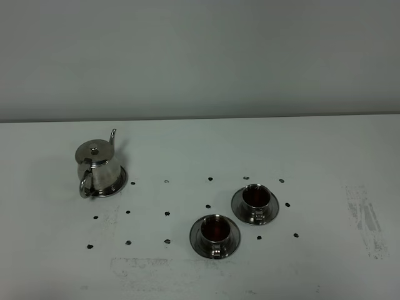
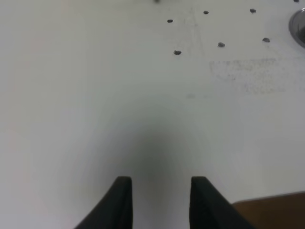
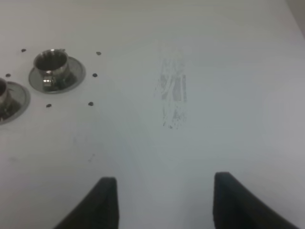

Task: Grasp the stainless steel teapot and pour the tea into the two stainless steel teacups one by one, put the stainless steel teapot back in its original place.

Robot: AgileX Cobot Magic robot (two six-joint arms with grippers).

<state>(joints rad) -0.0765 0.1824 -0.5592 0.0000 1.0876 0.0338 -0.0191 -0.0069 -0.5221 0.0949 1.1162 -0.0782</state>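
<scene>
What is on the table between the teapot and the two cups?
In the exterior high view, only small dark dots on the white table lie between the teapot and the two cups; nothing else sits there.

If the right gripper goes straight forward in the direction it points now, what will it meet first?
Probably nothing but bare table. The right gripper is open and points at the scuffed patch on the table. The two cups stand well off to one side of that line. Depth is hard to judge.

We see two dark fingers parted over the bare white tabletop, with small black dots far ahead.
</scene>
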